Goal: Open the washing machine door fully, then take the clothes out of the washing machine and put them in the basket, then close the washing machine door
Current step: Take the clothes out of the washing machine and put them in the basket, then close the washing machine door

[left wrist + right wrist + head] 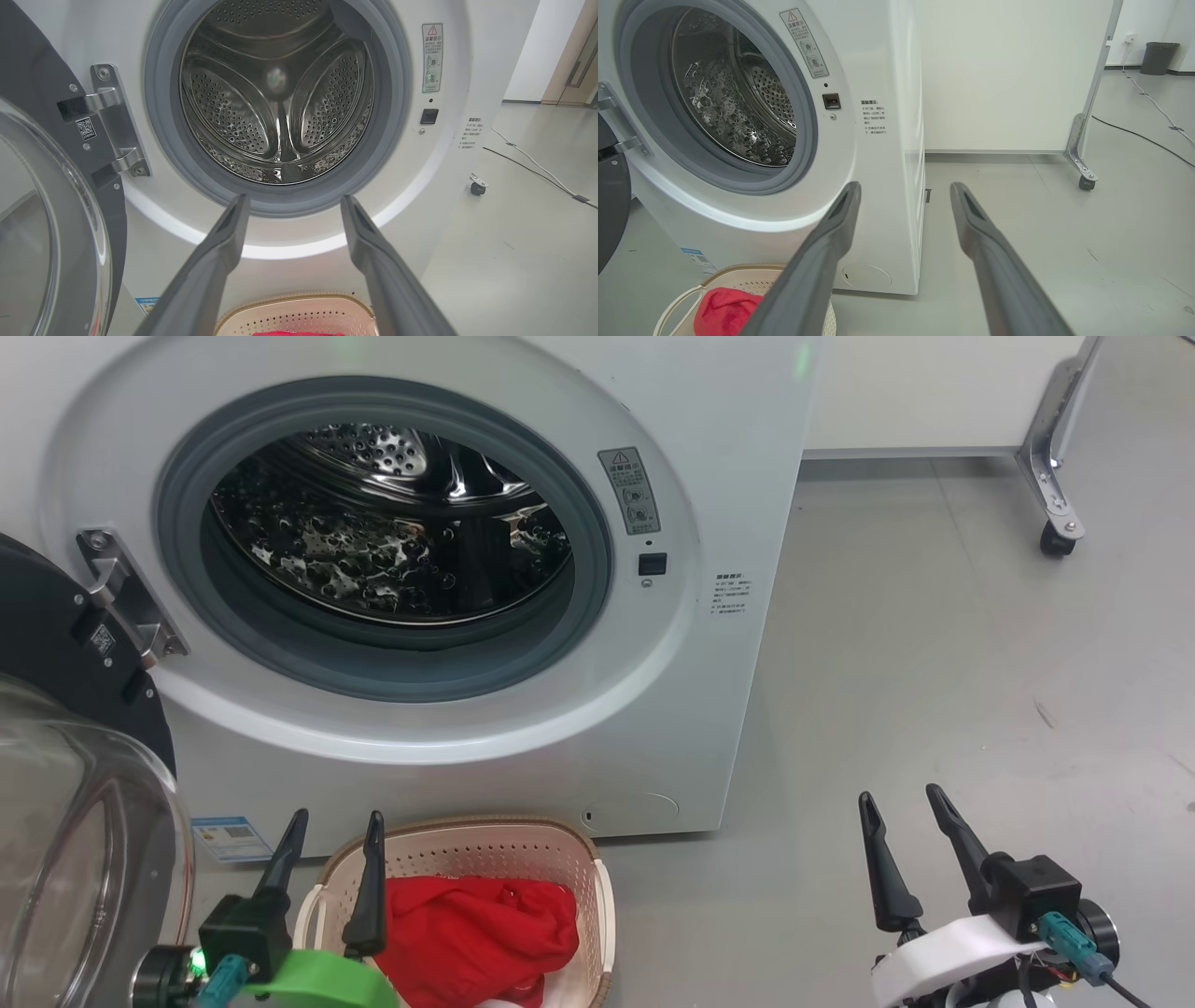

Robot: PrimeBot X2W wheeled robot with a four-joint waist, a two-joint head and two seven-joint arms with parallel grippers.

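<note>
Clothes out, only the washing machine door (pixel 65 821) to shut
The clothes (pixel 476 924) lie in the basket (pixel 485 835); left hand (pixel 338 816) and right hand (pixel 899 794) gape empty, so I'd push the door's black rim round steadily

The washing machine (pixel 523 728) is standing at the far left of the floor (pixel 887 663). The washing machine door (pixel 56 644) is hanging open on its left. The basket (pixel 467 840) is sitting just in front of the machine, and the clothes (pixel 476 924) are lying in it. A castered panel (pixel 915 392) is standing far right, behind.
</note>
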